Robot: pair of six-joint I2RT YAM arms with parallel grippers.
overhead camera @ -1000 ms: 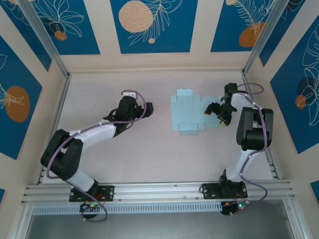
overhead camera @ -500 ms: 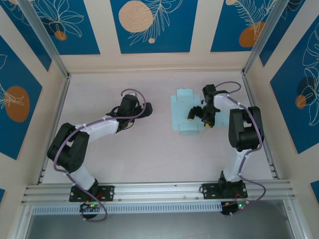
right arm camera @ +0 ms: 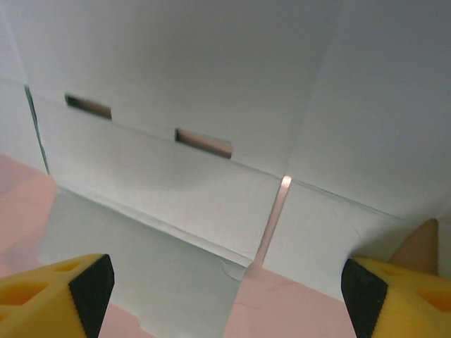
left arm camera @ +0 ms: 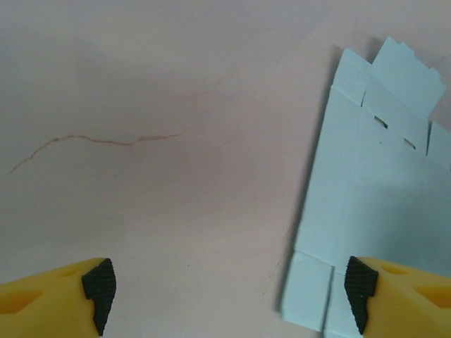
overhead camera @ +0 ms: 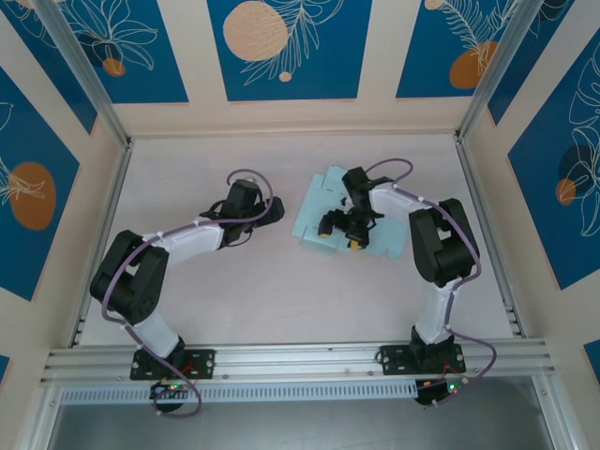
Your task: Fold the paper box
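On the table [overhead camera: 234, 300], one paper box [overhead camera: 311, 211]

We find bare desk [overhead camera: 187, 159] around the left tool [overhead camera: 274, 210]; the right tool [overhead camera: 339, 232] hangs over the paper box [overhead camera: 312, 202], blocking its middle.

Recorded pale light-blue paper box [overhead camera: 317, 211] on pinkish table [overhead camera: 187, 169]. Yellow fingers [left arm camera: 42, 299], black pads [left arm camera: 99, 285]. Blue wall panels [overhead camera: 328, 56] with orange discs and white leaf outlines.
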